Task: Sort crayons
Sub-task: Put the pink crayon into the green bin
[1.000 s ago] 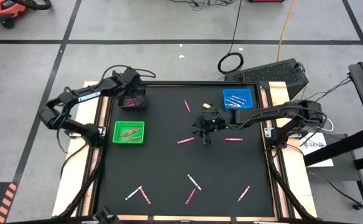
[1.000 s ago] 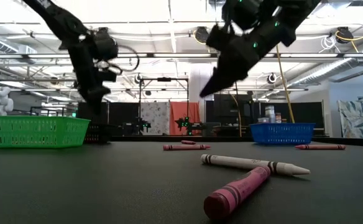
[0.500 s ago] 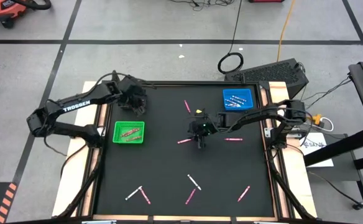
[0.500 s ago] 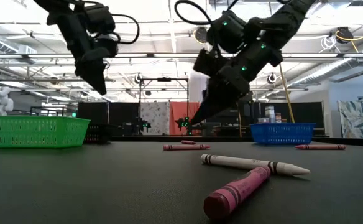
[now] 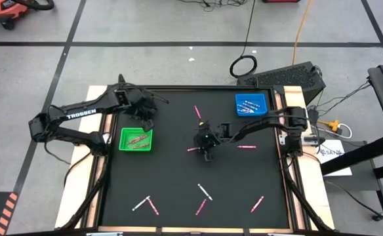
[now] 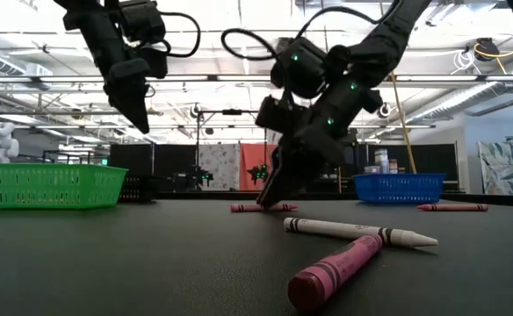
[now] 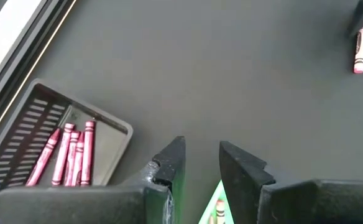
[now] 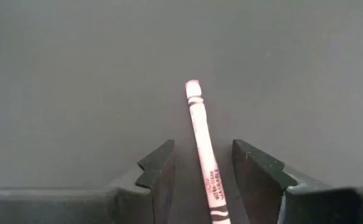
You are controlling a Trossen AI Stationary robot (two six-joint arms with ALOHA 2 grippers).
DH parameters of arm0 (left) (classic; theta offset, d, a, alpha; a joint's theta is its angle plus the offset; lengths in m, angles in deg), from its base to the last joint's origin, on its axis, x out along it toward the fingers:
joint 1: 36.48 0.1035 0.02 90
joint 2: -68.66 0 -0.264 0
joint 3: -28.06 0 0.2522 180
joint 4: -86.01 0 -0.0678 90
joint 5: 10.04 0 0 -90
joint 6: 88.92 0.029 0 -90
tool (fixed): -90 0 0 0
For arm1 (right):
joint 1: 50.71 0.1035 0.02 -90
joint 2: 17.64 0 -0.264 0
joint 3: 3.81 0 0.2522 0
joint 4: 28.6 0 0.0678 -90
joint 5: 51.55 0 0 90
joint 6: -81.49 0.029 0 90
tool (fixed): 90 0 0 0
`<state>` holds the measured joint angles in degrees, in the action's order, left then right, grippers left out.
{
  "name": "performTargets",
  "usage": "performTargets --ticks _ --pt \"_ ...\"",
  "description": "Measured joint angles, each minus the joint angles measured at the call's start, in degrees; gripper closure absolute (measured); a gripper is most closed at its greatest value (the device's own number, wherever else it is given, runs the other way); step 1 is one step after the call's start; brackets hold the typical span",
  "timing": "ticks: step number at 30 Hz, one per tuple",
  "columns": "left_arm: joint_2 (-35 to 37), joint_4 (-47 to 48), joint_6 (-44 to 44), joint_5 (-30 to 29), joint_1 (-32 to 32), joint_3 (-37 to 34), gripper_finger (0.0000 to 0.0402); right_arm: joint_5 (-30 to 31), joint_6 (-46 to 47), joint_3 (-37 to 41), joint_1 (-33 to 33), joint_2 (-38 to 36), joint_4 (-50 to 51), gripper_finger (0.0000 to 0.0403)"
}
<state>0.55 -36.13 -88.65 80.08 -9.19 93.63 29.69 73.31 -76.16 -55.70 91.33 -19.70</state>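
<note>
Both arms are dark, near-black, built of slim jointed links. The left arm (image 5: 80,113) carries white TROSSEN lettering along its upper link. Loose black cables loop off each wrist, and small green lights glow on the right arm (image 6: 327,88). Each tool ends in two flat, angular dark fingers (image 8: 160,165)

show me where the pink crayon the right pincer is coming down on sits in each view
High view: the pink crayon lies mid-table, just left of the right pincer.
Low view: it lies on the table at centre, under the pincer.
Left wrist view: I cannot tell whether it is in the picture.
Right wrist view: it lies between the open fingers.
Shared landmark: the right pincer, over the crayon in high, low and right wrist views.
</note>
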Motion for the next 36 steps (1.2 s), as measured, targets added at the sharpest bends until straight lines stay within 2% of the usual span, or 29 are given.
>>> performTargets --ticks 11,25,36 --pt "0.0 -0.02 -0.04 -0.11 -0.04 0.0 0.0301 1.36 1.75 -0.17 0.0 1.38 2.6 0.0267" --pt "0.0 -0.04 0.0 -0.13 -0.04 -0.01 0.0301 1.51 2.58 -0.13 -0.09 1.49 2.98 0.0394" --pt "0.0 -0.07 -0.02 -0.13 -0.04 -0.02 0.0301 0.94 2.44 -4.08 -0.79 1.64 6.15 0.04"
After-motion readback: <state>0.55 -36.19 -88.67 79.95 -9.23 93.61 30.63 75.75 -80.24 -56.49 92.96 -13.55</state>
